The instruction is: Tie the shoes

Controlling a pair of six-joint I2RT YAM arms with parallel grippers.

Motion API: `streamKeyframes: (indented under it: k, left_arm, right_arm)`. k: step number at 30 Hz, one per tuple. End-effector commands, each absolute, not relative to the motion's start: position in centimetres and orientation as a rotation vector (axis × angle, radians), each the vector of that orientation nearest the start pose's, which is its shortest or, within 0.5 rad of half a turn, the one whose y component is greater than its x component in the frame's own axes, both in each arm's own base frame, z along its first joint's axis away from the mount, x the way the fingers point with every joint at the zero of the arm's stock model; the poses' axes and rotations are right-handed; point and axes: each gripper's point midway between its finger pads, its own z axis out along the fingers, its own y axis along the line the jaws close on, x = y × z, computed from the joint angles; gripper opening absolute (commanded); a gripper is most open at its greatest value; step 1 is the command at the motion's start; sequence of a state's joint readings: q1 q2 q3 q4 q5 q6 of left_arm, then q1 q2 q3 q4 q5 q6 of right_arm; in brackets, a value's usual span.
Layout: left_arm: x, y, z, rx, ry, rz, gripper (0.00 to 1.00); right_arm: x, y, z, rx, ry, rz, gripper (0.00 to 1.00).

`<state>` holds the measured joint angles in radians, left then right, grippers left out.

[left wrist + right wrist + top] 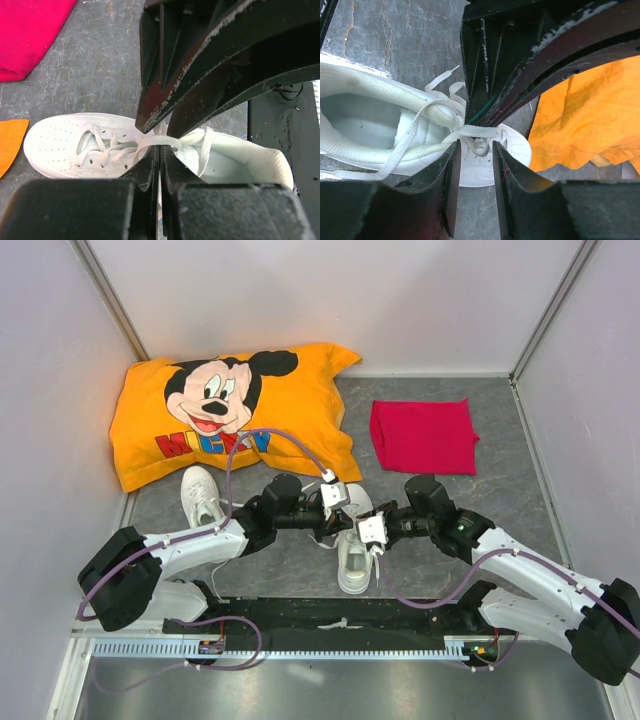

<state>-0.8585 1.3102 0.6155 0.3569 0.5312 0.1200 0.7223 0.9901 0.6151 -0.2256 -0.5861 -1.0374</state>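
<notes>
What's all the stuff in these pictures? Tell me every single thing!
Mickey Mouse pillow: one, orange, back left of the table.
cloth: one, red, folded, back right.
sneakers: two, white; one just in front of the pillow, one in the middle under the grippers.
laces: white, loose on the middle sneaker.
table: one, grey, under everything.
black strip: one, along the near edge.
arms: two, black and white, left and right.
left gripper: black, pinched shut on a lace.
right gripper: black, fingers slightly apart, a lace lying across the gap.
</notes>
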Motion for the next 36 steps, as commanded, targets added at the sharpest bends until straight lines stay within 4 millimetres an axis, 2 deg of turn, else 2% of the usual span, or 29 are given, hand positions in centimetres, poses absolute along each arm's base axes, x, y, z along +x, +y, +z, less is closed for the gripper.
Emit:
streamKeyframes:
  k: [1,7,12,15,16,17,20,21,23,24,25,26,27,31,34,35,36]
  left_arm:
    - [18.6,-34.8,15.8,1.227,1.489,-1.026,0.02]
    - [18.6,-34.7,15.8,1.226,1.492,-1.028,0.02]
    - [18.4,-34.8,15.7,1.23,1.496,-1.039,0.02]
    - [18.4,-34.8,15.6,1.231,1.5,-1.044,0.02]
    - [18.3,-34.8,15.6,1.232,1.502,-1.044,0.02]
    - [18.3,-34.7,15.5,1.238,1.507,-1.04,0.03]
    - [17.6,-34.5,16.2,1.324,1.448,-1.028,0.18]
    - [17.0,-33.9,15.5,1.368,1.483,-1.022,0.3]
    - [17.3,-33.0,16.2,1.408,1.449,-0.941,0.38]
    - [17.1,-32.2,15.5,1.435,1.48,-0.915,0.43]
    - [17.5,-31.5,15.6,1.439,1.476,-0.888,0.45]
    - [17.3,-30.9,16.6,1.467,1.407,-0.859,0.47]
    - [17.2,-30.4,16.6,1.483,1.391,-0.844,0.52]
    - [17.2,-28.1,16.3,1.568,1.33,-0.772,0.63]
    - [18.4,-27.7,16.8,1.617,1.286,-0.743,0.71]
    - [18.1,-27.8,16.7,1.646,1.27,-0.779,0.73]
    - [18.1,-27.9,16.0,1.68,1.283,-0.796,0.78]
  right_arm:
    - [19.2,26.0,14.9,-1.796,1.018,0.394,0.38]
    - [19.2,26.1,14.7,-1.794,1.006,0.357,0.4]
    - [19.5,26.3,15.0,-1.778,0.997,0.328,0.34]
    - [19.8,26.3,15.2,-1.768,0.998,0.31,0.19]
    - [19.8,26.3,15.1,-1.77,1.0,0.311,0.09]
    - [19.8,26.2,15.1,-1.771,1.009,0.308,0.03]
    - [19.7,25.9,14.6,-1.789,1.036,0.307,0.0]
    - [19.7,25.8,14.7,-1.789,1.043,0.309,0.0]
    - [19.3,25.5,14.6,-1.794,1.051,0.315,0.0]
    - [19.1,25.4,14.5,-1.798,1.053,0.322,0.0]
    - [19.0,25.4,14.7,-1.794,1.046,0.323,0.0]
    - [18.9,25.4,14.6,-1.797,1.045,0.328,0.0]
    - [18.8,25.4,14.7,-1.794,1.047,0.337,0.0]
    - [18.6,25.5,15.0,-1.786,1.048,0.351,0.0]
    - [18.5,25.5,15.5,-1.781,1.043,0.358,0.0]
    - [18.4,25.5,15.5,-1.783,1.042,0.362,0.0]
    - [18.4,25.5,15.6,-1.785,1.043,0.364,0.0]
